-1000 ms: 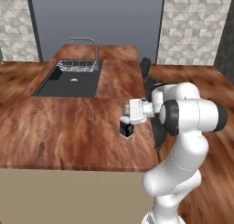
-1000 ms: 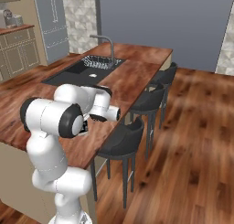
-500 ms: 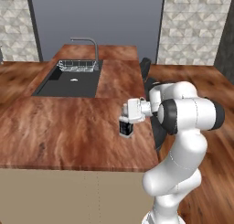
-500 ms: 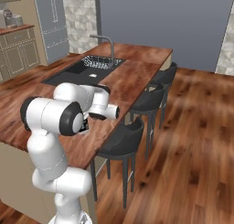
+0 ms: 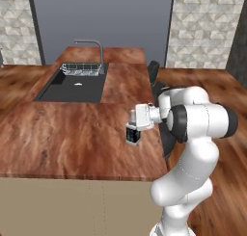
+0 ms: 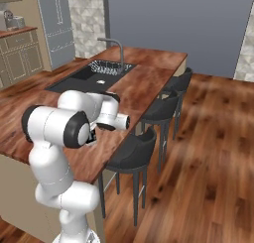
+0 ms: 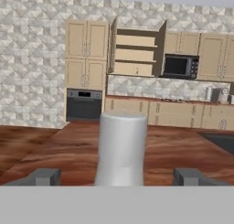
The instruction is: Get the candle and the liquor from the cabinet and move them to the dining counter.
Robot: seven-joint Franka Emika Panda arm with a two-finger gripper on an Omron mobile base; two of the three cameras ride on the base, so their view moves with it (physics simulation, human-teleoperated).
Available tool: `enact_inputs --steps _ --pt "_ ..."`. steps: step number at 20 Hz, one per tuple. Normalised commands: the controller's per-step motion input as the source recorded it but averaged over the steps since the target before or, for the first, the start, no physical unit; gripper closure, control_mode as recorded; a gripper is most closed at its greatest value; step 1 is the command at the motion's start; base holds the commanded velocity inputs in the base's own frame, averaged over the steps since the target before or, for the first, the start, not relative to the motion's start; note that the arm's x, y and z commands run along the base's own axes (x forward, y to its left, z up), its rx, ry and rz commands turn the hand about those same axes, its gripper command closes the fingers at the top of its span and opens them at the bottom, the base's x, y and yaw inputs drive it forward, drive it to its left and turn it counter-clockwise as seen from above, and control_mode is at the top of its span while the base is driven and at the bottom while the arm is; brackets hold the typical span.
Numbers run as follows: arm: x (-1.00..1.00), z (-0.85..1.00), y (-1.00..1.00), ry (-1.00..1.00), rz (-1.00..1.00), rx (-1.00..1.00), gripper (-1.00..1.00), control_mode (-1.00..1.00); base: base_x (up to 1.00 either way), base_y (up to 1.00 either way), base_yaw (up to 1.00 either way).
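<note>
The gripper (image 7: pixel 118 176) opened: its fingers (image 7: pixel 45 176) spread wide and let go of the liquor (image 5: pixel 133 133), which was left standing upright on the dining counter (image 5: pixel 72 134) near its right edge.

White arm with dark joints

Glossy white rounded shells form the arm (image 5: pixel 193 148), split by black rings at the joints; a blocky white hand ends in a gripper (image 5: pixel 134 129) with small dark grey finger tips (image 7: pixel 43 176), beside the dining counter (image 5: pixel 62 138).
</note>
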Motion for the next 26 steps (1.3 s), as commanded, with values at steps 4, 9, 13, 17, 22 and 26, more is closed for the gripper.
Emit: enact_inputs --steps 4,9,13,17,22,26 --pt "0.0 0.26 -0.16 -0.02 -0.01 0.0 -1.0 -1.0 0.0 0.0 0.0" --pt "0.12 0.41 -0.41 0.0 -0.03 0.0 -1.0 -1.0 0.0 0.0 0.0" --pt "0.05 0.4 -0.46 0.0 -0.06 0.0 -1.0 -1.0 0.0 0.0 0.0" --pt "-0.04 0.45 -0.42 -0.01 -0.06 0.0 -1.0 -1.0 0.0 0.0 0.0" --pt "-0.5 0.71 -0.08 -0.11 -0.08 0.0 -1.0 -1.0 0.0 0.0 0.0" --pt "-0.63 0.9 0.14 -0.18 -0.11 0.0 -1.0 -1.0 0.0 0.0 0.0"
